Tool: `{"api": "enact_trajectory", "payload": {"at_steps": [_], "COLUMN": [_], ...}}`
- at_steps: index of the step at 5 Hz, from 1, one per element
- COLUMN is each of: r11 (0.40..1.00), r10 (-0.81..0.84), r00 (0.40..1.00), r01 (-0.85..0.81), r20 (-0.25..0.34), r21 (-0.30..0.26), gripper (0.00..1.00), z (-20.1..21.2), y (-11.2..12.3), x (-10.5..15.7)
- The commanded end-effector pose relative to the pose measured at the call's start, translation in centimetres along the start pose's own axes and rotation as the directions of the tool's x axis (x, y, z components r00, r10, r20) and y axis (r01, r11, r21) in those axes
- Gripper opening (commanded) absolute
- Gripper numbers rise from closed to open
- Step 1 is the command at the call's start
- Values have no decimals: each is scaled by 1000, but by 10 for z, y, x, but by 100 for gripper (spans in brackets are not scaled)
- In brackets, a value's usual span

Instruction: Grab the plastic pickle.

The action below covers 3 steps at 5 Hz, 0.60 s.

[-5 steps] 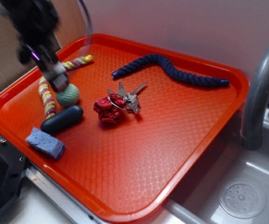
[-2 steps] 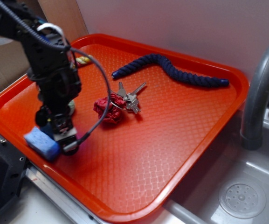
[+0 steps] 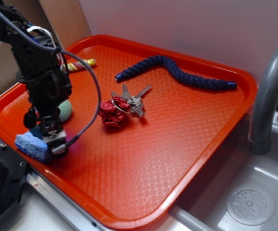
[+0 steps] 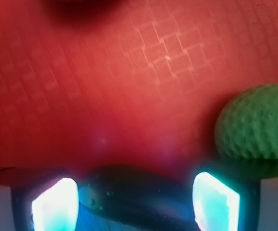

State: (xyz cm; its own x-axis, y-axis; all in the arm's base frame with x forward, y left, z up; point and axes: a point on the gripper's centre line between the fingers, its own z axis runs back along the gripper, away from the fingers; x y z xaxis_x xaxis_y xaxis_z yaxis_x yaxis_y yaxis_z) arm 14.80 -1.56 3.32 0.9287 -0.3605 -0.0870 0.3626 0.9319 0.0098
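In the wrist view the plastic pickle (image 4: pixel 143 197) is a dark, glossy blue-green capsule lying on the red tray (image 4: pixel 129 86), between my two lit fingertips. My gripper (image 4: pixel 135 202) is open, with one finger at each side of the pickle and no room left. In the exterior view the gripper (image 3: pixel 54 143) points down at the tray's front left corner and hides nearly all of the pickle. The pale green dimpled ball (image 3: pixel 64 109) (image 4: pixel 257 122) sits just behind and to the right of the gripper.
A blue sponge (image 3: pixel 32 144) lies against the gripper's left side by the tray rim (image 3: pixel 13 103). A red cloth bundle (image 3: pixel 112 113), keys (image 3: pixel 135 101), a dark blue rope (image 3: pixel 182 73) and a striped rope (image 3: pixel 78 65) lie further back. A grey faucet (image 3: pixel 269 91) and sink stand right.
The arm came from above the green ball down to the tray's front left corner, over the pickle. The pickle, plain to see before, is now covered by the gripper. The sponge sits slightly further left.
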Motion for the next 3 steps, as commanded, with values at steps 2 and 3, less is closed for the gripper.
{"api": "enact_trajectory", "payload": {"at_steps": [2,3], "r11": [983,994], "r10": [-184,-97], "r00": [983,995], "r01": [184,97], "r20": [0,-10], "r21": [-17,46], "gripper": [100,100], "z": [6,10], "y": [23,47], "x": [12,26]}}
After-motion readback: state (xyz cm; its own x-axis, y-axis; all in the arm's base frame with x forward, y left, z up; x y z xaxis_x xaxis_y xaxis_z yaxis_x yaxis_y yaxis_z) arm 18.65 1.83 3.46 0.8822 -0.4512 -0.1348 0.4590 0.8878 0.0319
